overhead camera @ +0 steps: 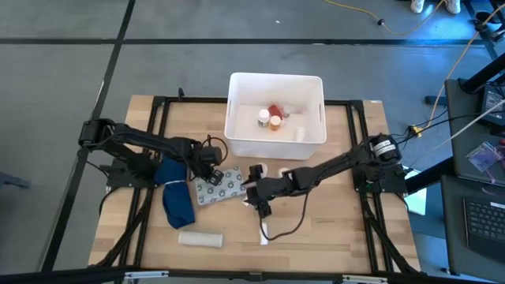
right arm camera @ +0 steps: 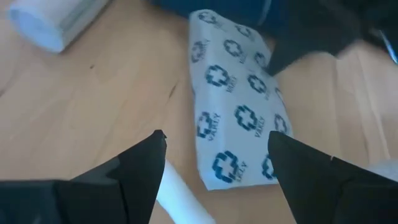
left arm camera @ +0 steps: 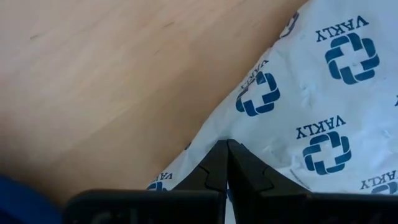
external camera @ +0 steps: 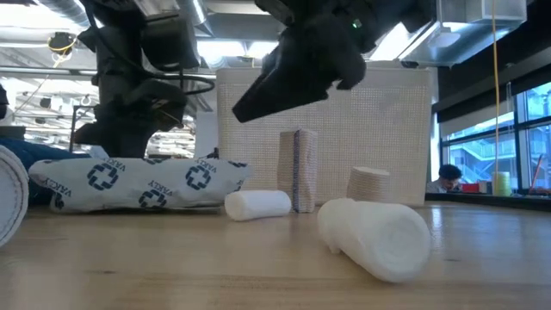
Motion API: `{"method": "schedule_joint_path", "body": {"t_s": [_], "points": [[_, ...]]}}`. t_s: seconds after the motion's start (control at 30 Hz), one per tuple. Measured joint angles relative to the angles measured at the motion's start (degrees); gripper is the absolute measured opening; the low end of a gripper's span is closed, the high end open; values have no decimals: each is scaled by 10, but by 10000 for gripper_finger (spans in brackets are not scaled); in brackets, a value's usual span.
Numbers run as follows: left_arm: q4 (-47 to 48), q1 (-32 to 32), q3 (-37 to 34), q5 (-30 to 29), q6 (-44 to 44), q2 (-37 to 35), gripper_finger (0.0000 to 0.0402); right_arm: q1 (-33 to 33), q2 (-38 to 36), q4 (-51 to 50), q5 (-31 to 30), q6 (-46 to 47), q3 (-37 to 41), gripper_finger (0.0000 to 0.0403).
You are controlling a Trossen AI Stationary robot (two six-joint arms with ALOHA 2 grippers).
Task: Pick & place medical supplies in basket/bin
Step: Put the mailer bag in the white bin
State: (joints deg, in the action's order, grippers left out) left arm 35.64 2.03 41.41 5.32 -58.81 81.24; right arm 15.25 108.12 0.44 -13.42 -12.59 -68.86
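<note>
A white pack printed with blue crosses (overhead camera: 221,186) lies flat on the wooden table, beside a dark blue cloth (overhead camera: 177,197). My left gripper (left arm camera: 227,146) is shut and points down at the pack's edge (left arm camera: 205,143). My right gripper (right arm camera: 214,140) hangs open above the table to the pack's right, nothing between its fingers; a small white roll (right arm camera: 180,199) lies on the table under one finger. The white bin (overhead camera: 276,148) stands at the far middle with a red-orange bottle (overhead camera: 274,110) and white bottles inside. My left gripper's shut fingertips (left arm camera: 217,155) stand from above at the edge of the printed pack, which lies flat on the table. Whether they touch it, I cannot tell.
A white roll (overhead camera: 200,238) lies near the front edge, a smaller white piece (overhead camera: 266,233) near the right gripper. In the low view an upright wrapped bandage (external camera: 299,170) and a tape roll (external camera: 368,183) stand before the bin. Black frame rails run along the table's sides.
</note>
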Motion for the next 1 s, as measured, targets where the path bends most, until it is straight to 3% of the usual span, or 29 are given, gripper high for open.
{"method": "schedule_joint_path", "body": {"t_s": [0.3, 0.83, 1.0], "points": [[-24, -1, 1, 8, -30, 14, 2, 1, 33, 23, -11, -46, 0, 283], [-64, 4, 2, 35, -6, 39, 2, -1, 43, 57, 15, 9, 0, 283], [-65, 4, 2, 35, -6, 39, 2, 0, 43, 65, 15, 72, 0, 283]]}}
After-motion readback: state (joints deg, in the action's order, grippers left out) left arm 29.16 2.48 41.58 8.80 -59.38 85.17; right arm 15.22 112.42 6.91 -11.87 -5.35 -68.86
